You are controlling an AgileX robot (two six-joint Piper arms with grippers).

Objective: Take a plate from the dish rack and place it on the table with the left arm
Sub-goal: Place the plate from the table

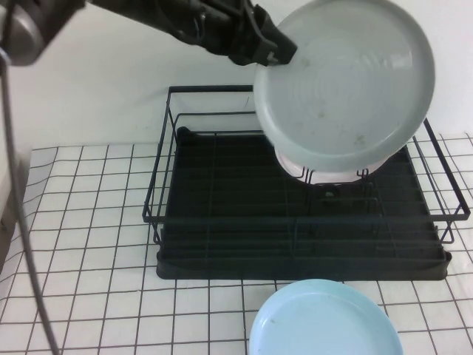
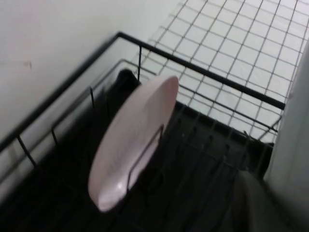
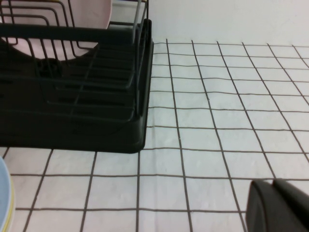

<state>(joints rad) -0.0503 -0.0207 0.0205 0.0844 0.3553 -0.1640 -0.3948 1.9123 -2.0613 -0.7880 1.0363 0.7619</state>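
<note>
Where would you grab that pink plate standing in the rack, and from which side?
By its top rim, coming down from above. The pink plate stands tilted on edge between the dish rack's wire dividers, so only its upper edge is free. The left gripper already holds the grey plate by its rim above the rack; the right gripper sits low over the table.

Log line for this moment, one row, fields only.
left gripper: shut on plate, raised above dish rack | pink plate: still racked | blue plate: on table | right gripper: low beside rack
</note>
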